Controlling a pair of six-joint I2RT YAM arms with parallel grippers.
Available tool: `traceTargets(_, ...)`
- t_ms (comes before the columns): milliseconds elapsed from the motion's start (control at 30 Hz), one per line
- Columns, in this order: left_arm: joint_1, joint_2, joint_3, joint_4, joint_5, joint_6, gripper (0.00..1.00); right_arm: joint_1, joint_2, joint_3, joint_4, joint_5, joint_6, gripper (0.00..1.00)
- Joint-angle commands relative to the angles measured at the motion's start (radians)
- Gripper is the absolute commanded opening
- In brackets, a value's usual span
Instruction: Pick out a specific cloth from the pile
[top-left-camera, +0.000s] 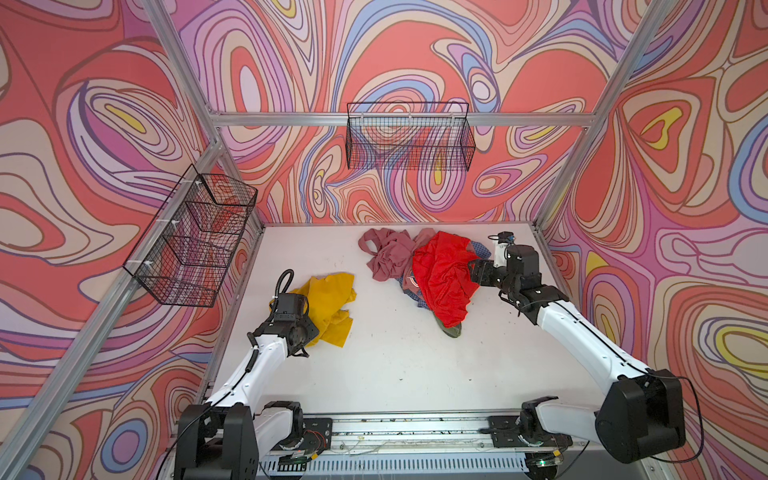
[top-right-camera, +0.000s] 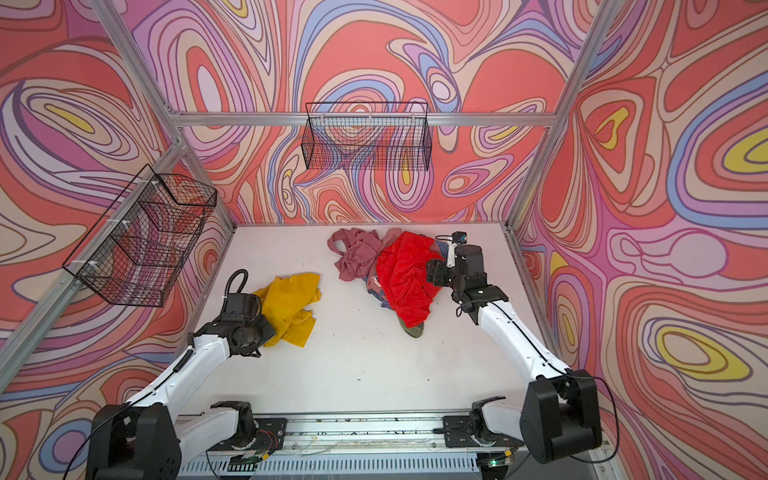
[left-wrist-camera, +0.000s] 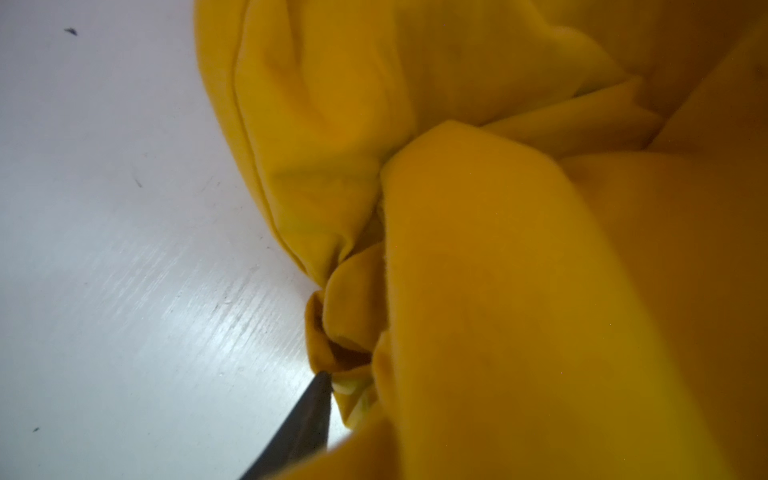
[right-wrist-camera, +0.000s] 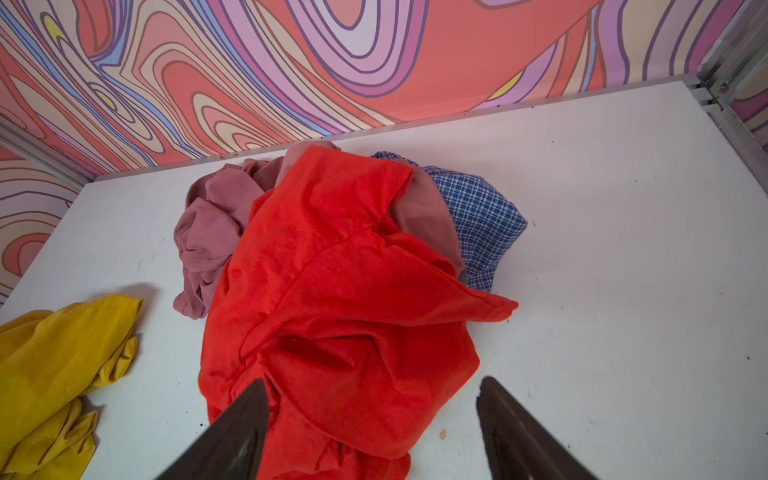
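The cloth, mustard yellow and crumpled, lies alone on the white table, left of the pile. My left gripper hangs over the cloth's near left edge. In the left wrist view one dark finger touches a bunched fold of the cloth. Yellow fabric hides the other finger. The pile has a red cloth on top, a pink one, a blue-checked one and an olive one. My right gripper stands open just over the red cloth's edge, holding nothing.
A wire basket hangs on the back wall and a divided one on the left wall. Aluminium posts frame the corners. The arms' base rail runs along the front edge.
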Motion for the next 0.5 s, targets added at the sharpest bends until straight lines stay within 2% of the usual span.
traceTargets(0,0.001,-0.111,0.016,-0.072,-0.073,-0.066,0.57,-0.002,-0.023,-0.013,0.009,0.028,-0.017,0.81)
traceTargets(200,-0.011,-0.281,0.082,-0.192,-0.178,-0.047,0.62,-0.002,-0.019,-0.013,0.022,0.031,-0.015,0.82)
traceTargets(333,-0.033,-0.282,0.145,-0.212,-0.193,-0.018,0.61,-0.002,-0.010,-0.007,0.034,0.028,-0.011,0.82)
traceTargets(467,-0.130,-0.229,0.235,-0.178,-0.258,0.038,0.61,-0.003,-0.002,-0.001,0.036,0.008,-0.003,0.82)
